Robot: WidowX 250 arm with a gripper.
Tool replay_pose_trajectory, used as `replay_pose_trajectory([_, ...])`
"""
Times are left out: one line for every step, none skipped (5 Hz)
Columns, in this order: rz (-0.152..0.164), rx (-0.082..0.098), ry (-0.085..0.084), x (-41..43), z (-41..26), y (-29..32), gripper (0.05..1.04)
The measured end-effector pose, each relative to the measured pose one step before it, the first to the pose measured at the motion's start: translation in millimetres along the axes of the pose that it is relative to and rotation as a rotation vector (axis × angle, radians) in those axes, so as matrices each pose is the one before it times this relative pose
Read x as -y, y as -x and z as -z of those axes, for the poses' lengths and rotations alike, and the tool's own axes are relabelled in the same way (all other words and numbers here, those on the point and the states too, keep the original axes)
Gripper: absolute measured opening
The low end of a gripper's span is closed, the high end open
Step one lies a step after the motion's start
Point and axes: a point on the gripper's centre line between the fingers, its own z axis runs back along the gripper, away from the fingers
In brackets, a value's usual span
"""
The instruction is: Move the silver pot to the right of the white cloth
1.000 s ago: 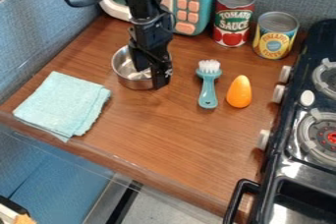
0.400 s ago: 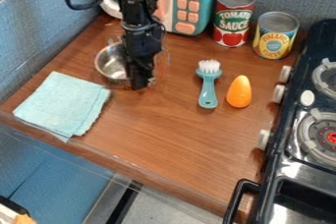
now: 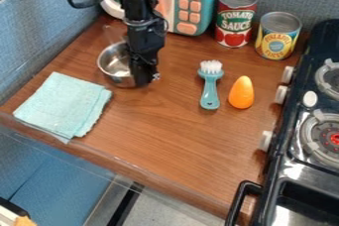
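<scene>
We see the silver pot [image 3: 114,64] shifted closer to the blue cloth [image 3: 63,103] — but can't tell whether the gripper [image 3: 143,78] pinches it.

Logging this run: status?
Gripper at right rim of silver pot. Pot beyond pale blue cloth, not on it. Brush, orange toy farther right.
</scene>
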Motion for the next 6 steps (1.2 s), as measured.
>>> replay_pose_trajectory([0.078,0.0876,-0.0114,31.67,-25.12,-23.01,0.082])
replay_pose_trajectory([0.0908,0.0253,-0.0347,39.15,-16.28,-6.18,0.074])
replay_pose_trajectory([0.0396,-0.0536,-0.0058,39.44,4.98,9.69,0.074])
replay_pose_trajectory([-0.0265,-0.0304,-0.0251,25.59,1.27,16.32,0.073])
replay_pose_trajectory([-0.0813,-0.0317,0.0216,15.33,11.07,17.23,0.073])
replay_pose_trajectory([-0.0651,-0.0339,0.0212,6.46,17.14,0.76,0.073])
